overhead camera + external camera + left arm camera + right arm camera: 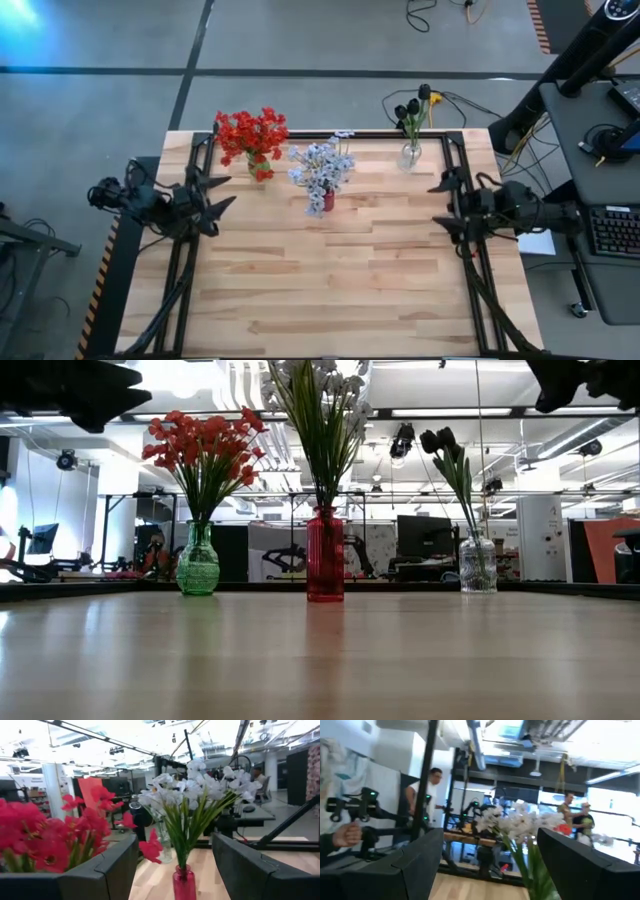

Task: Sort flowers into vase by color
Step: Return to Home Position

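1. While both arms sit at the side edges of the tabletop (330,290), the left end effector (222,195) is open and empty. Its fingers (107,870) are spread partway in the left wrist view.
2. The right end effector (443,205) is likewise open and holds nothing, pointing inward from the right edge.
3. The red flowers (251,133) stand in a green vase (198,565) near the far edge. They are just beyond the left end effector and slightly inward of it, not touching it.
4. The white flowers (320,165) stand upright in a red vase (325,555), roughly midway between the two end effectors and well apart from both. The left wrist view shows this bunch between its fingers.
5. The black flowers (412,108) stand in a clear vase (478,565) at the far edge. They are near the right end effector, beyond it and a little inward.
6. From the low view the vases run green, red, clear from left to right, with the red vase a little nearer the front than the other two.
7. Beyond the tabletop, in the right wrist view, a person (427,790) in a white shirt stands in the room.
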### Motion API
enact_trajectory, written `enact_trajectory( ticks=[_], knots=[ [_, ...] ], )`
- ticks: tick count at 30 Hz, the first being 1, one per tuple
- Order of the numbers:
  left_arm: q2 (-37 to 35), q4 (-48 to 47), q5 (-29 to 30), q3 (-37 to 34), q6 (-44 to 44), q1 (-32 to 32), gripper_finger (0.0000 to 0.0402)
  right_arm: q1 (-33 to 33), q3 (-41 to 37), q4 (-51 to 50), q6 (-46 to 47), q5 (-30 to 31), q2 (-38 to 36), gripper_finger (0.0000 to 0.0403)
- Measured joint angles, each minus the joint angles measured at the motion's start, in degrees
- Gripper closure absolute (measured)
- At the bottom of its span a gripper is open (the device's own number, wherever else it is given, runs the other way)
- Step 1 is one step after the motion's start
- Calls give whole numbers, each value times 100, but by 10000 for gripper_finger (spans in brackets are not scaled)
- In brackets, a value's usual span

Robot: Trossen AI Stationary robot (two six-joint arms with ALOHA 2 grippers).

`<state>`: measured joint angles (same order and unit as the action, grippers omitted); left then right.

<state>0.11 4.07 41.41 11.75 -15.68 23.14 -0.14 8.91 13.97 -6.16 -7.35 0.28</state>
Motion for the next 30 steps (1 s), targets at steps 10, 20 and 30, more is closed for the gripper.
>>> enact_trajectory(
  ticks=[10, 20, 30],
  knots=[
    [0, 956, -169, -1070, 358, 0, 166, 0, -587, 418, 24, -169, -22, 87],
    [66, 349, -147, -1115, 739, -1, 166, 0, -817, 387, -280, 2, 97, 87],
    [102, 239, -149, -1042, 745, 0, 166, 0, -820, -38, -92, 44, 99, 87]
  ],
)
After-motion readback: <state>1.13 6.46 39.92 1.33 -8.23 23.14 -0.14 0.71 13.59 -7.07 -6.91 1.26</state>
